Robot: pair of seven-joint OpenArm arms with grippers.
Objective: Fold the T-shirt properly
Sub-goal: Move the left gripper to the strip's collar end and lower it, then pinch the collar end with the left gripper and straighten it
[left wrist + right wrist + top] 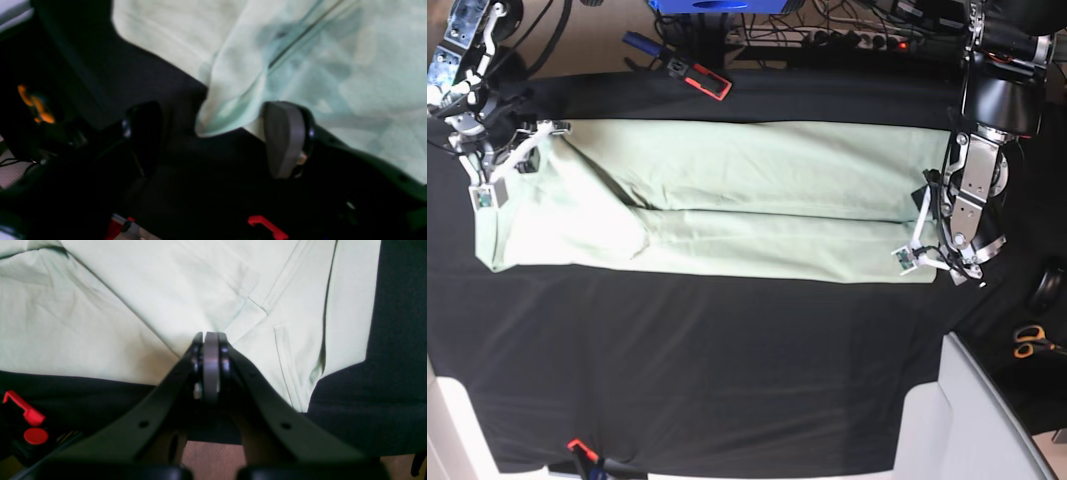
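the t-shirt [727,200] lies flat across the black counter [727,380]. left claw [213,140] gapes beside a corner; right claw [210,340] is pinched shut over cloth. i'd grab matching corners, lift evenly.

Left arm stands at the right edge of the base view, wrist angled downward. Left tool [213,140] has its jaws spread wide apart; one grey pad [283,140] is plainly visible, the opposite finger [143,133] is dark and blurred. Nothing is clamped between them. Right arm stands at the left edge of the base view. Right tool [210,340] has its jaws pressed fully together, pads meeting face to face.
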